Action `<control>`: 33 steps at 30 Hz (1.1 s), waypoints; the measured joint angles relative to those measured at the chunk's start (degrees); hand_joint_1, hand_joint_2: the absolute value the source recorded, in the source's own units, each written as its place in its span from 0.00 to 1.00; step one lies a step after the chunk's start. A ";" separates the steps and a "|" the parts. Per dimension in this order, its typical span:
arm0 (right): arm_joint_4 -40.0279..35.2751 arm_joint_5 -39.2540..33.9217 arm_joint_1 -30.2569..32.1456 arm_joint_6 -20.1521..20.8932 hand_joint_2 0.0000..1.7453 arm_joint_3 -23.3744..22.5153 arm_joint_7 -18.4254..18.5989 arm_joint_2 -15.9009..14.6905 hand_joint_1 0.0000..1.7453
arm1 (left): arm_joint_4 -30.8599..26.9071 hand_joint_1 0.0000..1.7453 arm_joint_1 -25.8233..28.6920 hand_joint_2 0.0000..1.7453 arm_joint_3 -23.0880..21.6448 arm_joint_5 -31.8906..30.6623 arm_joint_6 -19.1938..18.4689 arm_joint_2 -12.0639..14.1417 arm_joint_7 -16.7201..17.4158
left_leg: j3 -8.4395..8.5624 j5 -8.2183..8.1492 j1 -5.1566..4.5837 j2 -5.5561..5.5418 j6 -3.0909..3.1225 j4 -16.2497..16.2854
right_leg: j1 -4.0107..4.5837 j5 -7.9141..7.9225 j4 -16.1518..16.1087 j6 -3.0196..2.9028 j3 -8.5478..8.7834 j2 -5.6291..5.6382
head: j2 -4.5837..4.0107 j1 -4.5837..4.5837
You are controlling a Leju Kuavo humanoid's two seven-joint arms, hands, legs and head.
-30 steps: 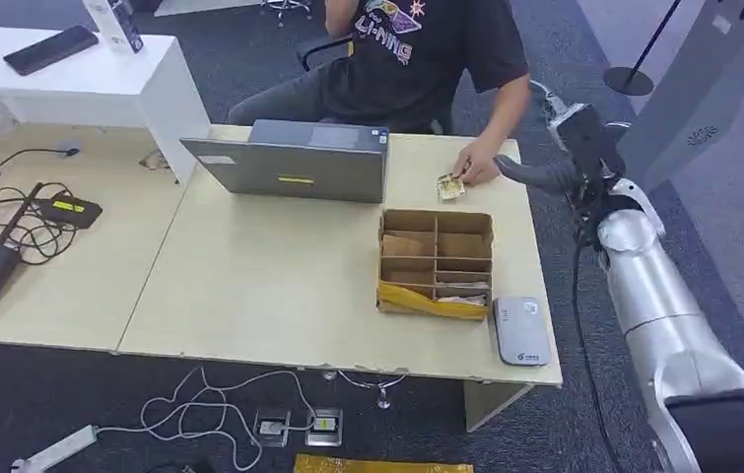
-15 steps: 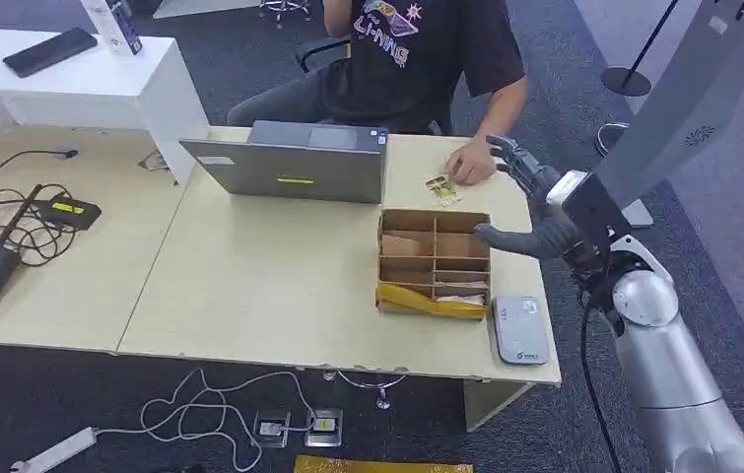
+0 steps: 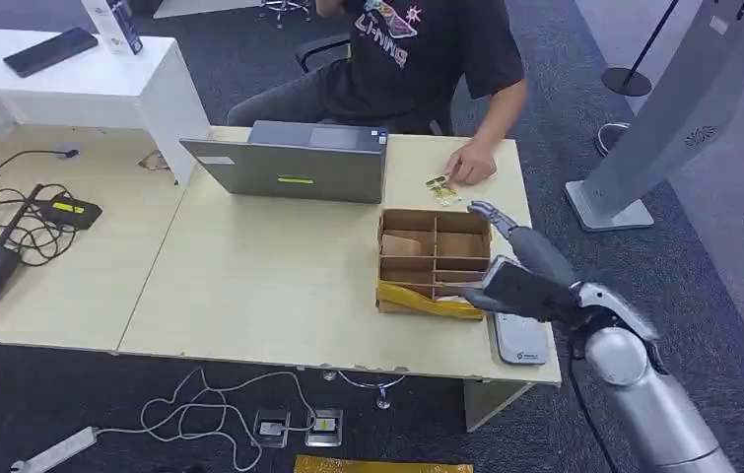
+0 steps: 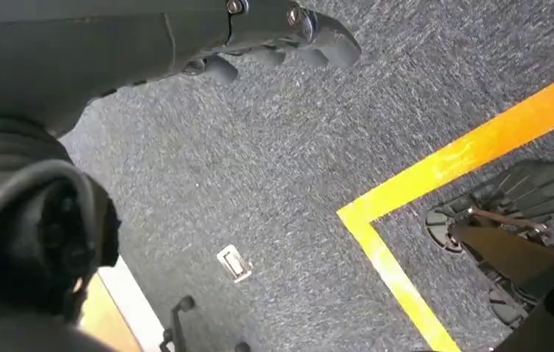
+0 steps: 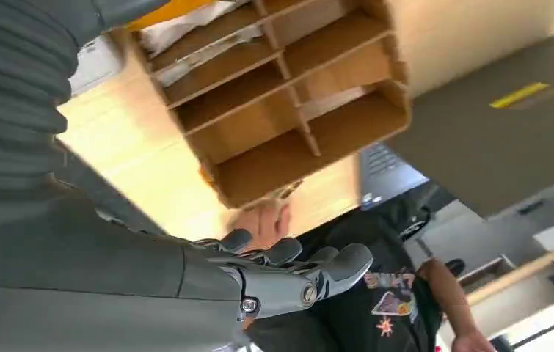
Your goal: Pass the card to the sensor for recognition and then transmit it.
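Reaching back from the far edge of the worktop (image 3: 279,286), the right robot hand (image 3: 515,266) now hovers low beside the near right corner of the divided cardboard box (image 3: 436,261), above the grey card sensor (image 3: 519,333). A second ago it was up near the seated person's hand (image 3: 471,166); half a second ago it was halfway back, fingers fanned. Its fingers are spread and hold nothing, as the right wrist view also shows, with the box compartments just beyond its fingertips (image 5: 332,264).

A small card (image 3: 441,187) lies on the worktop just beside the person's hand, behind the box and near the open grey laptop (image 3: 294,163). Papers or cards fill the box's near compartments; which one is meant is unclear.

This reads as a delivery finished, with the arm returning toward the box and sensor, probably for another card. The left robot hand (image 4: 274,37) hangs over the carpet, fingers open and holding nothing.
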 joint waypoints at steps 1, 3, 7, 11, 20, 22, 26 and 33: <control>-0.06 3.76 0.31 -0.96 1.00 0.41 0.35 -0.13 0.00 | 0.00 0.00 0.00 0.00 0.00 -0.13 0.00 0.00 0.00 | 0.01 0.00 0.00 0.00 0.00 0.00 | 0.00 0.00 0.00 0.00 0.00 0.00 | 0.00 0.04; -0.06 9.57 0.97 -2.54 1.00 1.40 0.70 -0.59 0.00 | 0.00 0.00 -0.03 0.00 0.00 -0.39 0.00 0.02 0.04 | 0.00 0.00 0.00 0.00 0.00 0.00 | 0.00 0.00 0.00 0.00 0.00 0.00 | 0.00 0.04; -0.04 18.14 2.11 -5.29 1.00 2.97 0.70 -0.85 0.00 | 0.00 0.00 -0.13 0.00 0.00 -0.39 0.00 0.02 0.33 | 0.00 0.00 0.00 0.00 0.00 0.00 | 0.00 0.00 0.00 0.00 -0.01 0.00 | 0.00 0.02; 0.02 22.99 2.41 -7.41 1.00 4.04 0.83 -0.81 0.00 | 0.00 0.00 -0.20 0.00 0.00 -0.44 0.00 0.00 0.61 | 0.00 0.00 0.00 0.01 0.00 0.00 | 0.00 0.00 0.00 0.00 -0.01 0.01 | 0.00 0.02; 0.61 27.29 2.68 -9.72 1.00 5.51 0.70 -0.65 0.00 | 0.00 0.00 -0.53 0.00 0.02 -1.03 0.00 0.00 1.27 | -0.01 0.00 0.00 0.01 0.00 0.00 | 0.00 0.00 0.00 -0.01 -0.01 0.00 | 0.00 0.02; 0.81 27.88 2.68 -9.99 1.00 5.59 0.59 -0.52 0.00 | 0.00 0.00 -0.56 0.00 0.02 -1.03 0.00 0.00 1.27 | -0.01 0.00 0.00 0.01 0.00 0.00 | 0.00 0.00 0.00 -0.01 -0.01 0.00 | 0.00 0.02; 1.58 29.61 2.64 -12.48 1.00 5.66 0.74 0.00 0.00 | -0.02 0.00 -0.68 0.00 0.02 -1.59 0.00 -0.04 1.38 | -0.01 0.00 0.00 0.01 0.00 0.00 | 0.00 0.00 0.00 -0.01 -0.01 0.00 | 0.00 0.02; 5.94 31.29 2.54 -17.00 1.00 5.38 -0.90 1.79 0.00 | -0.02 0.00 -1.33 0.00 0.00 -2.36 0.00 -0.24 1.97 | -0.01 0.00 0.00 0.01 0.00 -0.01 | 0.00 0.00 0.00 -0.01 0.00 0.00 | 0.00 0.02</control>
